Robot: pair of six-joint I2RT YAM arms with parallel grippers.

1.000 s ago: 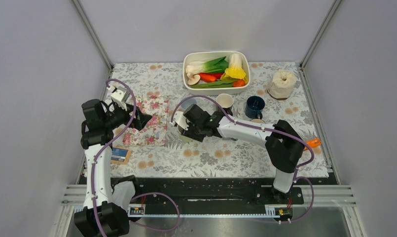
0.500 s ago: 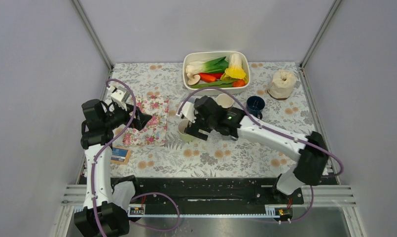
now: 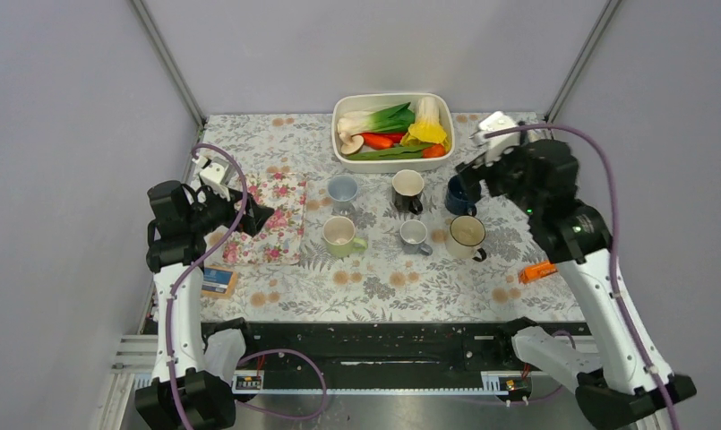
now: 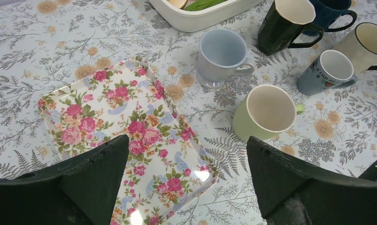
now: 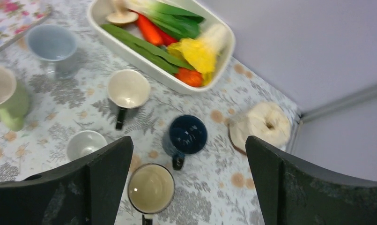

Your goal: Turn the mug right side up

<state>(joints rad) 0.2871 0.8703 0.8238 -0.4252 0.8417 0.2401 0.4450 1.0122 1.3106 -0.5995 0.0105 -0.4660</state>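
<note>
The light green mug point(image 3: 341, 236) stands upright on the flowered cloth, mouth up, handle toward the right; it also shows in the left wrist view point(image 4: 266, 112) and at the left edge of the right wrist view point(image 5: 3, 98). Nothing touches it. My right gripper point(image 3: 468, 175) is raised high over the back right, above the navy mug point(image 5: 187, 135), its jaws wide open and empty point(image 5: 188, 140). My left gripper point(image 3: 262, 218) hovers open and empty over the floral tray point(image 4: 116, 122), left of the green mug point(image 4: 186, 140).
Upright mugs surround the green one: light blue point(image 3: 342, 190), black with cream inside point(image 3: 407, 186), small grey point(image 3: 414, 235), cream point(image 3: 467, 235). A white vegetable dish point(image 3: 336, 134) sits at the back. A beige roll point(image 5: 261, 124) lies back right, an orange object point(image 3: 537, 270) right.
My right gripper opened, released the green mug and swung up and away to the back right. The mug now stands upright by itself. The left arm stayed put.
</note>
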